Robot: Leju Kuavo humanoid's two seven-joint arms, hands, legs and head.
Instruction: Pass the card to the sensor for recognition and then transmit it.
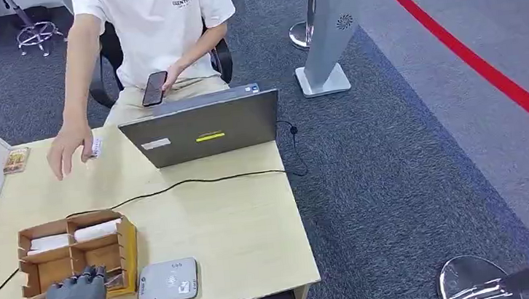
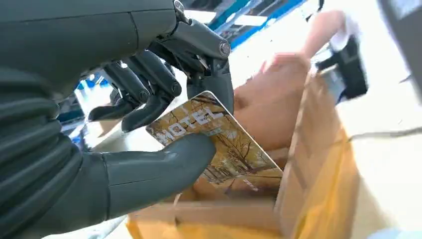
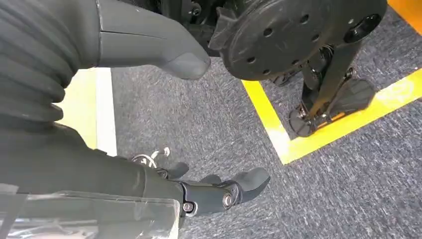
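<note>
Left hand (image 2: 149, 124) pinches the hotel card (image 2: 219, 144) thumb-to-fingers over the cardboard box (image 1: 74, 252) at the desk's (image 1: 239, 225) near-left corner. Right hand (image 3: 164, 124) hangs over carpet, fingers apart, holding nothing.

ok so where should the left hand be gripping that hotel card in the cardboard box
By the corner standing up out of the cardboard box, coming from above. The hotel card is tilted with its far end down in the compartment, so only its raised end is free. The left hand already pinches it there, thumb on the printed face, fingers behind.
</note>
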